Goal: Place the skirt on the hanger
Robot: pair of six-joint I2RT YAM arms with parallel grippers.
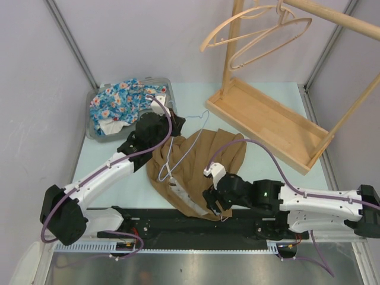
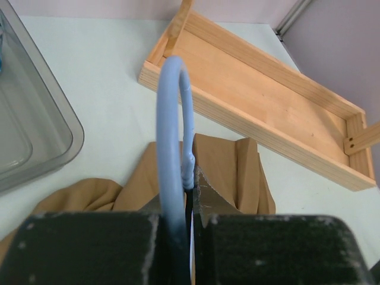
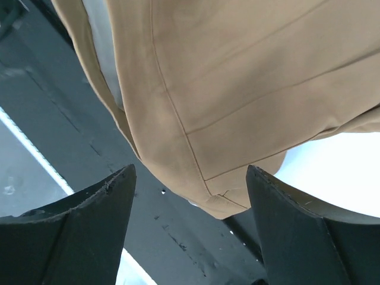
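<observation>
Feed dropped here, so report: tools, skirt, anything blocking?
Left tool shut on hanger. Right tool open at near edge of skirt. Skirt on table, hanger across it. Nothing blocking.

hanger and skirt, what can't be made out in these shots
- hanger: the left wrist view shows only one shoulder end; the left gripper hides the rest.
- skirt: the right wrist view crops it at the edges; only one corner shows.
- top view: the right gripper covers the skirt's near edge; whether the hanger sits inside the skirt is too small to tell.
</observation>
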